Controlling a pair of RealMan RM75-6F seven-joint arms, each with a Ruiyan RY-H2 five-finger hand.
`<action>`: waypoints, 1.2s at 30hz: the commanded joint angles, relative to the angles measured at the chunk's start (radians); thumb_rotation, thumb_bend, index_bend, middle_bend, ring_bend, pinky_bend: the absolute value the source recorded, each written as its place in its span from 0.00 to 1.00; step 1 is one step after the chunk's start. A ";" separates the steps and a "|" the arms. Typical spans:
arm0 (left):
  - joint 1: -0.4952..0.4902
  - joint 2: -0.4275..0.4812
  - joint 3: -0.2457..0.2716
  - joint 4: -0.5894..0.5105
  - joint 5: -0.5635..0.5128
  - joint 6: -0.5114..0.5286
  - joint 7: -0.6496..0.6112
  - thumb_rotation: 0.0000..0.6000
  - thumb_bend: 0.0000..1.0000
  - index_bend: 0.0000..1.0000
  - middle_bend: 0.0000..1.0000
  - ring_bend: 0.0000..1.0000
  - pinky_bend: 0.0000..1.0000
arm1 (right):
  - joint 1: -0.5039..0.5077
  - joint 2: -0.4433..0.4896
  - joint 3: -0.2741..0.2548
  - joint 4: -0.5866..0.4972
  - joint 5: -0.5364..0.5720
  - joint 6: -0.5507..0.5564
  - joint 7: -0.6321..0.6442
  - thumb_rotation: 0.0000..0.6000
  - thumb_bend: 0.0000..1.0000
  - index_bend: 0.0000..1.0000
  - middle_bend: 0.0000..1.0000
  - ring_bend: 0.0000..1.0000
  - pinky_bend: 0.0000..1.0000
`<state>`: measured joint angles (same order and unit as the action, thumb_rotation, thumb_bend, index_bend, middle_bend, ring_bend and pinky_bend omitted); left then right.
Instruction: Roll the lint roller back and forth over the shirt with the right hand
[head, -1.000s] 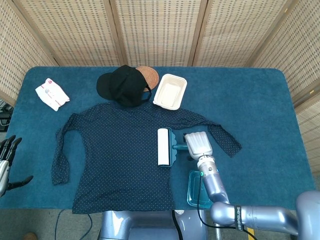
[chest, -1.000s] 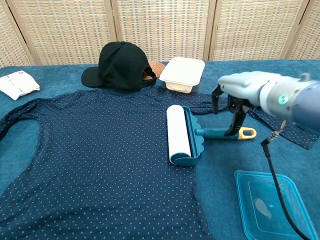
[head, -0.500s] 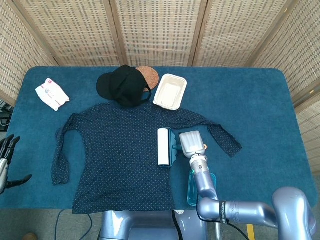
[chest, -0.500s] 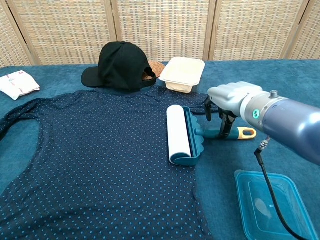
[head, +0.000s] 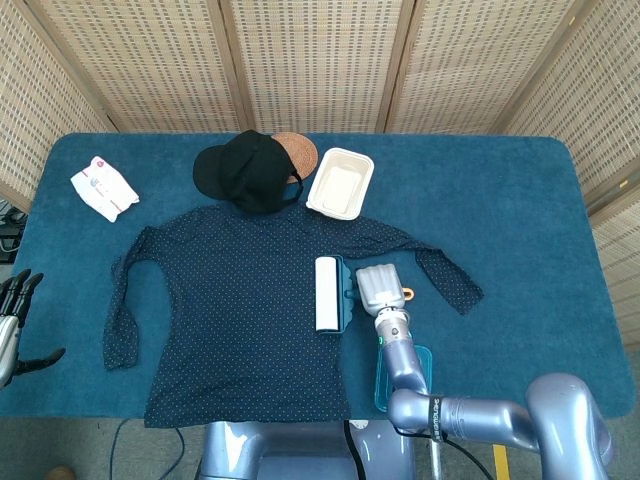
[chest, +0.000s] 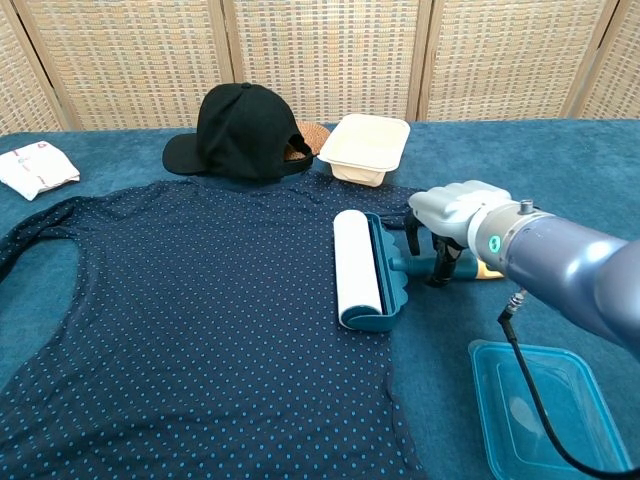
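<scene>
The dark blue dotted shirt (head: 230, 310) (chest: 200, 300) lies flat on the blue table. The lint roller (head: 327, 293) (chest: 357, 262), a white roll in a teal holder, rests on the shirt's right edge with its handle pointing right. My right hand (head: 377, 287) (chest: 455, 210) hovers over that handle, fingers (chest: 437, 262) hanging down on both sides of it and hiding most of it; I see no closed grip. My left hand (head: 12, 325) is at the table's near left edge, fingers spread and empty.
A black cap (head: 245, 170) (chest: 240, 130) and a cream container (head: 340, 183) (chest: 367, 147) sit just beyond the shirt's collar. A white packet (head: 104, 188) lies far left. A clear teal lid (chest: 545, 410) lies near the front edge under my right arm.
My right hand has slid left along the handle toward the roll and dropped lower over it. The roller and the left hand have stayed put.
</scene>
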<state>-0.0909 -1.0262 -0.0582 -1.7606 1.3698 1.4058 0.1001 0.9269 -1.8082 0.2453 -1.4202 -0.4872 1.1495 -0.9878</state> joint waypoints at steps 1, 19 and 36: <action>-0.001 0.001 0.000 0.001 -0.004 -0.003 -0.002 1.00 0.00 0.00 0.00 0.00 0.00 | -0.002 0.003 -0.005 0.010 0.005 -0.004 -0.002 1.00 0.45 0.46 1.00 1.00 1.00; -0.001 0.012 0.008 -0.008 0.009 -0.002 -0.022 1.00 0.00 0.00 0.00 0.00 0.00 | -0.005 0.063 -0.005 -0.081 -0.034 0.032 -0.011 1.00 0.80 0.67 1.00 1.00 1.00; -0.020 0.030 0.007 0.007 -0.010 -0.055 -0.089 1.00 0.00 0.00 0.00 0.00 0.00 | 0.229 0.004 0.139 -0.202 0.162 0.200 -0.345 1.00 0.85 0.73 1.00 1.00 1.00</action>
<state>-0.1095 -0.9975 -0.0508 -1.7565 1.3620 1.3537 0.0146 1.1218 -1.7762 0.3602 -1.6295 -0.3540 1.3233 -1.2977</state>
